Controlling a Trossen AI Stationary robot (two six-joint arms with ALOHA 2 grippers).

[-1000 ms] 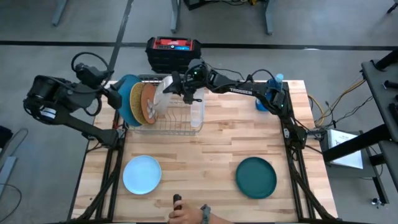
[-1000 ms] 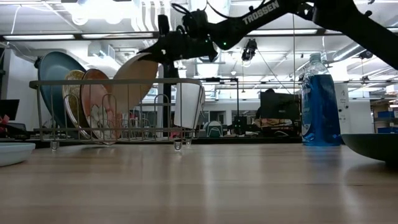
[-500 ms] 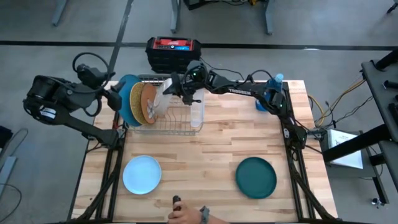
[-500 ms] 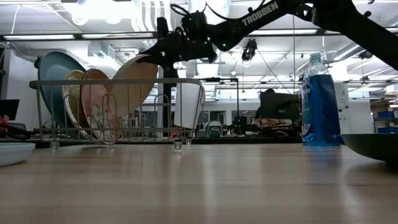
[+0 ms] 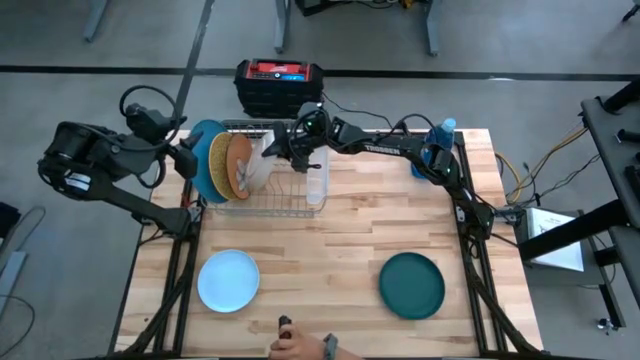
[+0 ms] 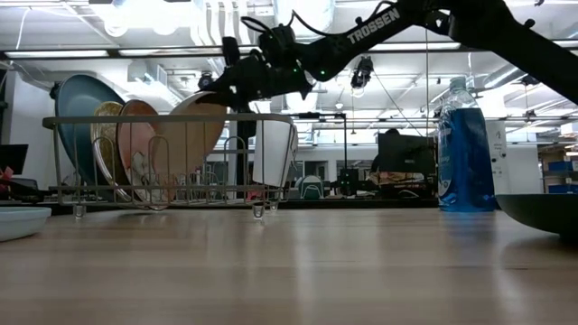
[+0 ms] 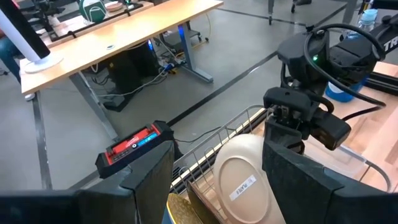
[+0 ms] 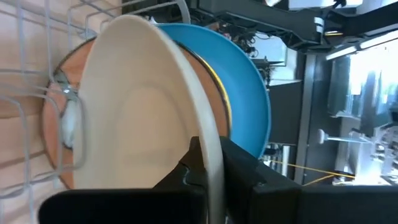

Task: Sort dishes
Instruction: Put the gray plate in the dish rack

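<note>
right gripper [image 8: 208, 163] pinches beige plate [image 8: 134, 102] rim, standing it in rack [image 5: 268, 200] | left gripper [image 7: 214, 171] open, waiting far left

You see the other gripper [image 7: 297, 127] pinching a beige plate [image 7: 241, 180] upright in the wire rack [image 7: 214, 146].
</note>
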